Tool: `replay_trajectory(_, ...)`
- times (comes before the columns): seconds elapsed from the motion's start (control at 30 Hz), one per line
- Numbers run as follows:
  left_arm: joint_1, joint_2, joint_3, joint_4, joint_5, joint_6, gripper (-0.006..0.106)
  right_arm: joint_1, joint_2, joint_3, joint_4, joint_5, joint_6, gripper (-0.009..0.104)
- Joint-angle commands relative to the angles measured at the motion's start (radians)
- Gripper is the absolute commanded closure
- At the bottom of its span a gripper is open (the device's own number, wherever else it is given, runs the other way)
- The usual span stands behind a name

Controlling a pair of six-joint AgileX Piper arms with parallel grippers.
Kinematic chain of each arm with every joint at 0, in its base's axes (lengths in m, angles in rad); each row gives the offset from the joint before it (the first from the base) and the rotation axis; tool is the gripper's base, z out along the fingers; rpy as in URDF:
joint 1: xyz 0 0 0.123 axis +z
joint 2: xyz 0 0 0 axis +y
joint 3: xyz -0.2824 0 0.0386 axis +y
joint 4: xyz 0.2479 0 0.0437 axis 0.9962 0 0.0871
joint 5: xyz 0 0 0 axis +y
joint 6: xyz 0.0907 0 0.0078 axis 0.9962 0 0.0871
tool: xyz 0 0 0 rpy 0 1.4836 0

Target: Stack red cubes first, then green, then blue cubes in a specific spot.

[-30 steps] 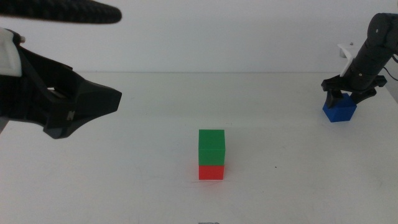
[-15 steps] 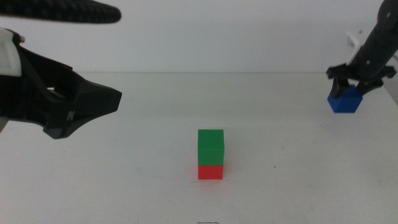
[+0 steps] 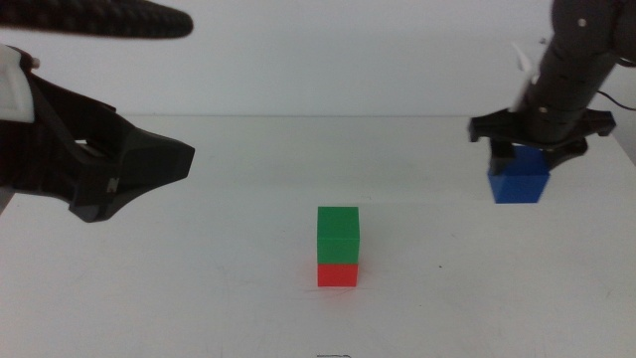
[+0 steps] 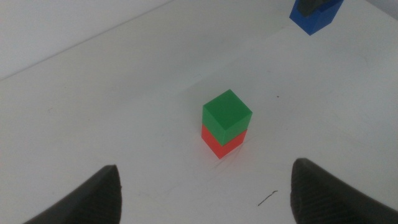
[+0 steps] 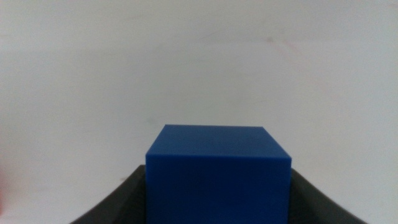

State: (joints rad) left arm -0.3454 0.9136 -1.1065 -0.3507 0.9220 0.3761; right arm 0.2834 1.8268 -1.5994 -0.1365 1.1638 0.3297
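A green cube [image 3: 338, 235] sits squarely on a red cube [image 3: 338, 274] in the middle of the white table; the left wrist view shows the same green cube [image 4: 227, 113] on the red cube [image 4: 219, 143]. To the right, above the table, hangs the blue cube [image 3: 518, 185], held by my right gripper [image 3: 525, 149], which is shut on it. In the right wrist view the blue cube [image 5: 217, 177] fills the space between the jaws. My left gripper [image 4: 202, 196] stands open, raised at the left, apart from the stack.
The left arm's dark body [image 3: 99, 164] fills the left side of the middle view. White tabletop [image 3: 219, 298] lies around the stack. The table's far edge [image 3: 328, 115] meets a pale wall.
My right gripper has lifted the blue cube off the table and carried it leftward, toward the stack. The left arm and the stack have not moved.
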Motion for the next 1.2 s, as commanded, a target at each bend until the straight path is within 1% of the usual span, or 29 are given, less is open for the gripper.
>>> replay_trajectory(0.0,-0.001,-0.006,-0.023,-0.028,-0.059,-0.003,0.008,0.070,-0.093,-0.016,-0.071,0.008,0.092,0.096)
replay_trajectory(0.2,-0.001,-0.006,-0.023,-0.028,-0.060,-0.003,0.008,0.227,-0.135,-0.018,-0.075,0.050,0.272,0.096)
replay_trajectory(0.27,-0.001,-0.006,-0.023,-0.028,-0.059,-0.003,0.008,0.258,-0.135,-0.018,-0.061,0.050,0.313,0.096)
replay_trajectory(0.33,-0.001,-0.006,-0.023,-0.028,-0.059,-0.003,0.008,0.285,-0.135,-0.018,-0.034,0.036,0.341,0.096)
replay_trajectory(0.4,-0.001,-0.006,-0.023,-0.028,-0.059,-0.003,0.008,0.311,-0.135,-0.020,-0.016,0.015,0.348,0.096)
replay_trajectory(0.43,-0.001,-0.006,-0.023,-0.027,-0.059,-0.003,0.008,0.322,-0.135,-0.024,-0.017,0.010,0.348,0.096)
replay_trajectory(0.53,-0.001,-0.006,-0.023,-0.028,-0.059,-0.003,0.008,0.371,-0.125,-0.047,-0.050,-0.009,0.361,0.096)
replay_trajectory(0.6,-0.001,-0.006,-0.023,-0.028,-0.059,-0.003,0.008,0.394,-0.105,-0.091,-0.065,0.014,0.388,0.096)
replay_trajectory(0.77,-0.001,-0.006,-0.023,-0.028,-0.059,-0.003,0.008,0.444,-0.007,-0.231,-0.064,0.087,0.404,0.096)
replay_trajectory(0.9,-0.001,-0.006,-0.023,-0.028,-0.059,-0.003,0.008,0.479,0.071,-0.323,-0.054,0.114,0.404,0.096)
replay_trajectory(1.17,-0.001,-0.006,-0.023,-0.028,-0.059,-0.003,0.008,0.497,0.128,-0.375,-0.047,0.136,0.411,0.096)
